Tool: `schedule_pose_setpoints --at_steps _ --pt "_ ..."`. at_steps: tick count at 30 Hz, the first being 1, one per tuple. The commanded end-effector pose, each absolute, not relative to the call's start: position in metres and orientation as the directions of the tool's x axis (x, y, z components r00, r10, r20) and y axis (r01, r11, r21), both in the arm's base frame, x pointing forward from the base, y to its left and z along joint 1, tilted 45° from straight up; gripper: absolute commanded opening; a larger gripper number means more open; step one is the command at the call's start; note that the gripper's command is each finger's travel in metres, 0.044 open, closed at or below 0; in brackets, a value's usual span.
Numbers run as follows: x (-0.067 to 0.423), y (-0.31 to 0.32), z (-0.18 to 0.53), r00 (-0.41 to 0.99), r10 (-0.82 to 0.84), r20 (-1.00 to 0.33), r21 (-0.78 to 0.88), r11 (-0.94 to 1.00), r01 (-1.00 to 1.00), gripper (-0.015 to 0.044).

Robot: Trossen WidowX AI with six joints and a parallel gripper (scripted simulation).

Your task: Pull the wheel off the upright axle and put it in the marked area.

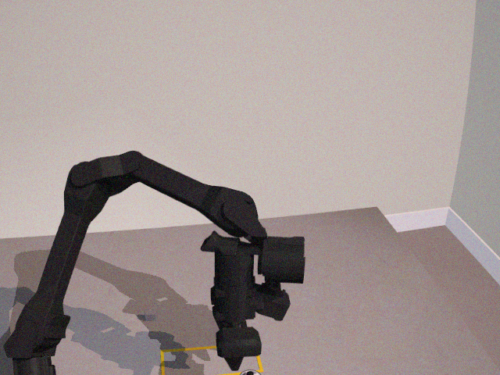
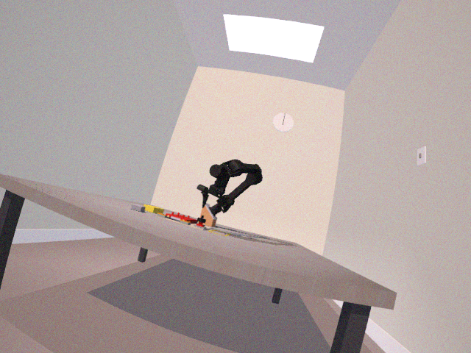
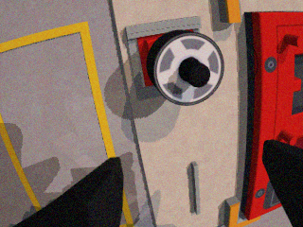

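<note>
The wheel [image 3: 168, 70] [image 1: 250, 372] has a black tyre and a silver spoked face. It sits on the upright black axle [image 3: 194, 72] above a red block on a beige board. In the top view only its top shows at the bottom edge. The marked area [image 3: 98, 95] [image 1: 162, 363] is a yellow outline beside the board, left of the wheel in the wrist view. My gripper [image 3: 195, 159] [image 1: 235, 368] points down, open and empty. In the wrist view the wheel lies ahead of the fingertips, towards the top. In the top view one finger hides the other.
The beige board [image 3: 166, 156] carries a narrow grey slot-like bar [image 3: 192, 189]. A red panel [image 3: 270, 104] with raised pegs stands right of the wheel, with orange brackets near it. The exterior view shows a tan upright panel [image 2: 207, 218] and a yellow block [image 2: 153, 209].
</note>
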State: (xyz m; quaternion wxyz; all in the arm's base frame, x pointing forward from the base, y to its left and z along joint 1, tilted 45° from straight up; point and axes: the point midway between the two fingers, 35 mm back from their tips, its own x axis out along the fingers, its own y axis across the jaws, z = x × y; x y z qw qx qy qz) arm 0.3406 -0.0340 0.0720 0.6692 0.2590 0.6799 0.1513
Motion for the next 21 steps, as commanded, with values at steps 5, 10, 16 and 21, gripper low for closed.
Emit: schedule_pose_setpoints --at_steps 5,10,16,21 --pt "0.355 -0.067 0.075 0.123 0.689 -0.715 0.699 0.708 0.099 0.03" --pt "0.357 -0.069 0.074 0.123 0.689 -0.715 0.699 0.708 0.099 0.03" --pt "0.362 -0.058 0.061 0.123 0.688 -0.715 0.699 0.709 0.099 0.03" --pt "0.366 -0.035 0.037 0.124 0.689 -0.714 0.699 0.708 0.099 0.03"
